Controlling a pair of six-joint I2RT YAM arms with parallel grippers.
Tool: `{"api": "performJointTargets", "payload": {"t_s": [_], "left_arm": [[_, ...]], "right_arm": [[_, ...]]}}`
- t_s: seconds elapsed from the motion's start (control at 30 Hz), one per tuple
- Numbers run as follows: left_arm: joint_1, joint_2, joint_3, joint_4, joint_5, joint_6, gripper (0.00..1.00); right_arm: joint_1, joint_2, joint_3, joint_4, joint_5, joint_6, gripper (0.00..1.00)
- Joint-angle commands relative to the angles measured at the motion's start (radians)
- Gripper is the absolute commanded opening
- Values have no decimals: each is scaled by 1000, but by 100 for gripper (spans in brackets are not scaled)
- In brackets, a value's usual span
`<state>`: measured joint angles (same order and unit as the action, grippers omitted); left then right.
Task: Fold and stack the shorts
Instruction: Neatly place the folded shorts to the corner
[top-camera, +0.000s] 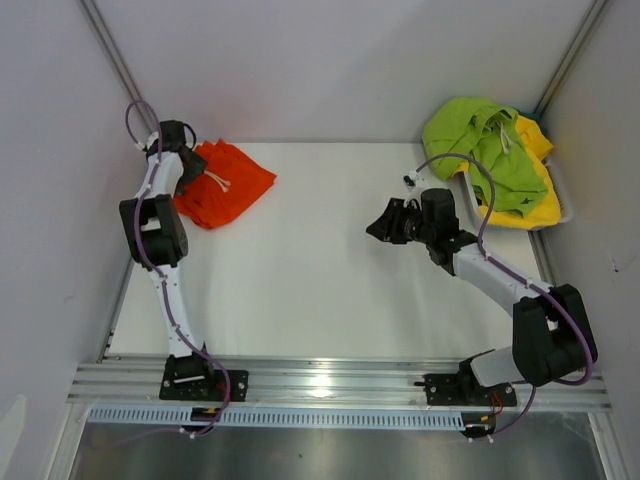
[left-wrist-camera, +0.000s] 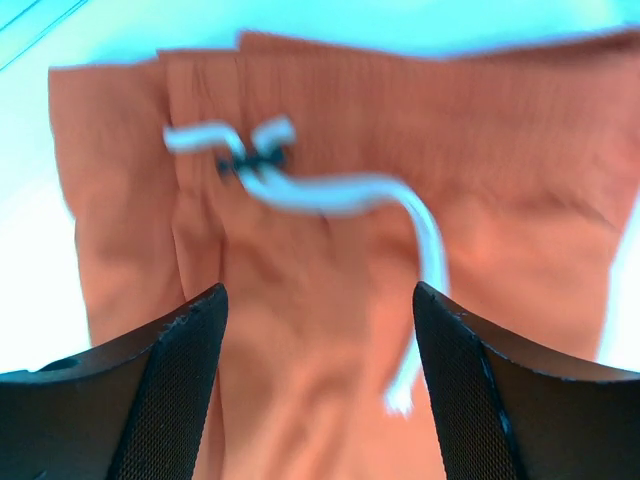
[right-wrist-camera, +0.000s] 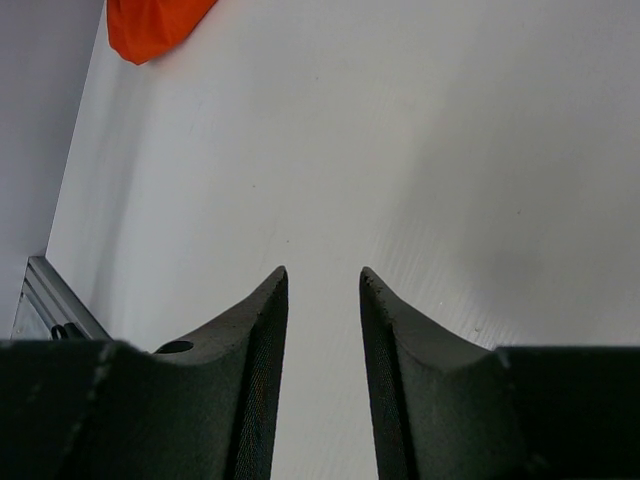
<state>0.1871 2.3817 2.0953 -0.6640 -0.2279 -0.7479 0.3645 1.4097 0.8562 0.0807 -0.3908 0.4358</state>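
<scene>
The orange shorts (top-camera: 228, 182) lie folded at the far left of the table. They fill the left wrist view (left-wrist-camera: 330, 300), with a white drawstring (left-wrist-camera: 340, 192) across them. My left gripper (top-camera: 193, 163) hovers just above their left edge, open and empty (left-wrist-camera: 318, 300). The lime green shorts (top-camera: 480, 142) lie crumpled on top of the yellow shorts (top-camera: 543, 200) in a white bin at the far right. My right gripper (top-camera: 380, 228) is partly open and empty over bare table at mid-right (right-wrist-camera: 322, 275), pointing left. A corner of the orange shorts (right-wrist-camera: 150, 25) shows in the right wrist view.
The white bin (top-camera: 562, 205) stands in the far right corner against the wall. Grey walls close in the table on the left, back and right. An aluminium rail (top-camera: 330, 382) runs along the near edge.
</scene>
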Motion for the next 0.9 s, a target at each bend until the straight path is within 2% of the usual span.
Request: {"api": "performJointTargets", "payload": {"t_s": [0.0,0.17,0.3,0.33,0.4,0.43,0.53,0.87], "left_arm": [[-40,-220,-70,17,4,28,77],[-95,-338,-135,-57,-60,131,79],[-98,-427,-263,-65,-48,147,84],[-98,-449,-370,-48,-35,142,84],[-95,-524,-455,41,24,119,85],[-91,-547,-580,73,41,110,85],[-90,-602,-691,153,52,91,85],[-83,-602,-805,239,30,124,85]], "right_arm": [[-1,-35,-8,45,-3,1,38],[5,-20,-17,57,0,0,39],[8,-12,-22,63,0,-2,41],[8,-12,-22,62,0,0,42],[8,-12,-22,67,-5,1,43],[8,-14,-23,70,-5,1,43],[10,-15,-26,70,-3,1,45],[5,-21,-39,76,-8,1,47]]}}
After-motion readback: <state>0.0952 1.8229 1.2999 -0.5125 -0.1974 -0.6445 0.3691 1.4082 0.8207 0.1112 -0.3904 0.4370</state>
